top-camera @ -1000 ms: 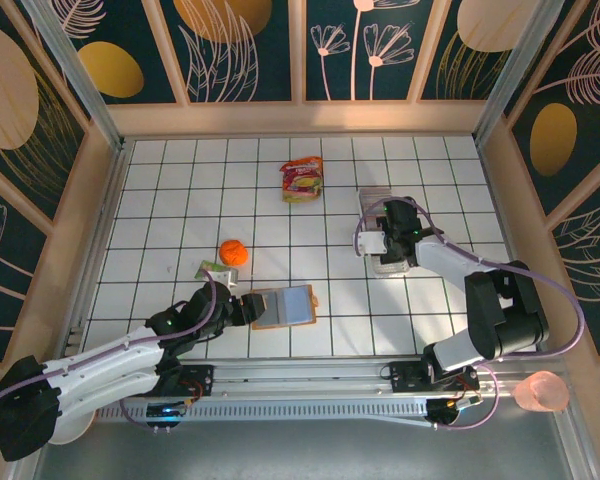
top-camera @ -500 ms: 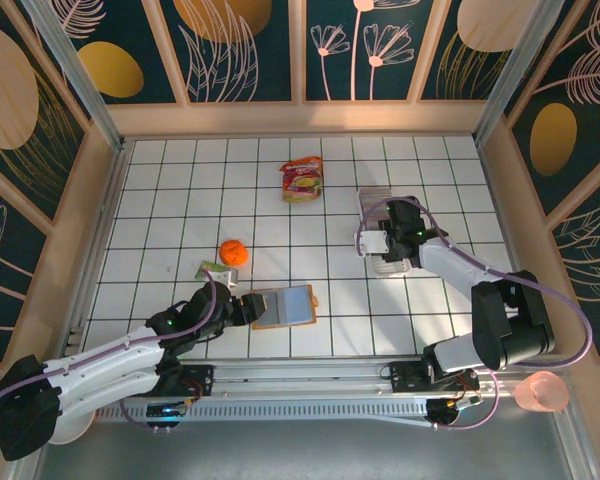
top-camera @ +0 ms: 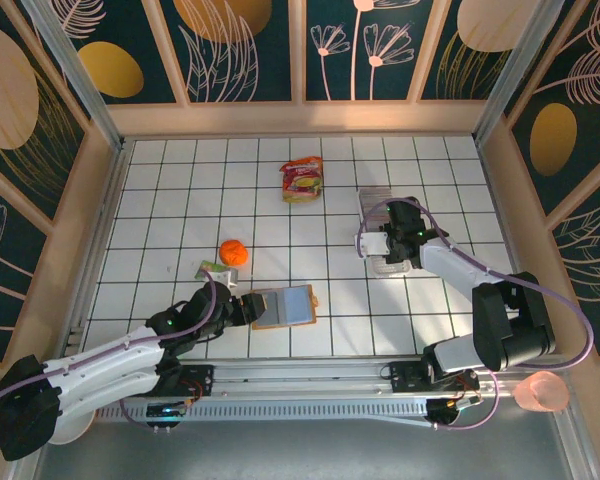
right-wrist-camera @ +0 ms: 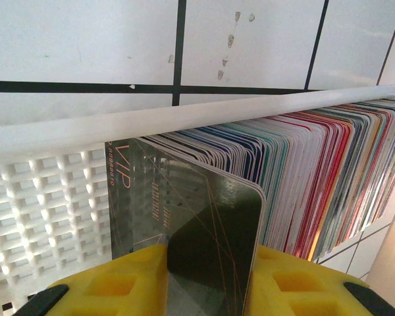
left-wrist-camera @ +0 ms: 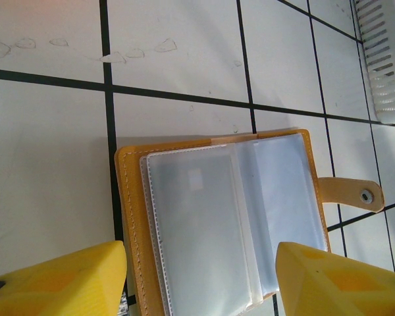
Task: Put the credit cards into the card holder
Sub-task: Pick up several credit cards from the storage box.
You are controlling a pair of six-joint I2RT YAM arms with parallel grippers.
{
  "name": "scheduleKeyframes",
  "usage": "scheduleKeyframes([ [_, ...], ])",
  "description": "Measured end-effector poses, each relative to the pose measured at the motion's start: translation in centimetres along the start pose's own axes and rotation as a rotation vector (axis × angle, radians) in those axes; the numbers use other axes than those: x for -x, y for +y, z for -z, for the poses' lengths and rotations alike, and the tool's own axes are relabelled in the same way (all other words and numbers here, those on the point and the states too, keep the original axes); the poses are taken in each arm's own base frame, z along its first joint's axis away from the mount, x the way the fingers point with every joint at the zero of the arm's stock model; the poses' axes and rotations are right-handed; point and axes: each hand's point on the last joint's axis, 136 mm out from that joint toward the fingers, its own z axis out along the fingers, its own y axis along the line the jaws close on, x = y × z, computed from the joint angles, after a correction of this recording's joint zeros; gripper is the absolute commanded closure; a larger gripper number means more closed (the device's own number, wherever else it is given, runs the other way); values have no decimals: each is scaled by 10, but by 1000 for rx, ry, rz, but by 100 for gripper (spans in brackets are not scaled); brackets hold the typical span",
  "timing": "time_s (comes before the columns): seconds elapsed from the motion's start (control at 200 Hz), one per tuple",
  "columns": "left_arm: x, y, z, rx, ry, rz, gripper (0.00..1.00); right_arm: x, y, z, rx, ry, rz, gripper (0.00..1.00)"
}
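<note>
The card holder (top-camera: 285,305) (left-wrist-camera: 224,217) lies open and flat on the tiles, orange-brown with clear sleeves up and its clasp tab (left-wrist-camera: 359,194) to the right. My left gripper (top-camera: 245,306) (left-wrist-camera: 201,266) is open, its yellow fingertips over the holder's near corners. A dense row of credit cards (right-wrist-camera: 316,178) (top-camera: 373,200) stands on edge in a white slotted tray (right-wrist-camera: 46,197) (top-camera: 392,268). My right gripper (top-camera: 387,247) (right-wrist-camera: 210,263) reaches down into that tray. It is part open around the front card, a dark one marked VIP (right-wrist-camera: 184,204), still in the row.
An orange ball (top-camera: 232,252) and a small green packet (top-camera: 215,268) lie just beyond the left arm. A red-and-yellow snack packet (top-camera: 302,180) lies near the back. Wooden walls (top-camera: 500,200) ring the tiled floor. The tray's end (left-wrist-camera: 385,66) shows at the left wrist view's upper right.
The right gripper's jaws have narrowed around the dark card, and that wrist shifted slightly over the tray. The left arm and the card holder have not moved.
</note>
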Motion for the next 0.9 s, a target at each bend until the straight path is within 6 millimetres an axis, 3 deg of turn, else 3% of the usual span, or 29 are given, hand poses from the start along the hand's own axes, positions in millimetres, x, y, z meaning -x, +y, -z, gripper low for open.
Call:
scheduleKeyframes([
  [0.275, -2, 0, 0, -6, 9, 1, 39, 0, 0, 0, -2, 0, 0, 65],
  [0.34, -2, 0, 0, -5, 9, 1, 40, 0, 0, 0, -1, 0, -1, 71],
  [0.901, -3, 1, -1, -4, 11, 8, 41, 0, 0, 4, 0, 0, 3, 75],
])
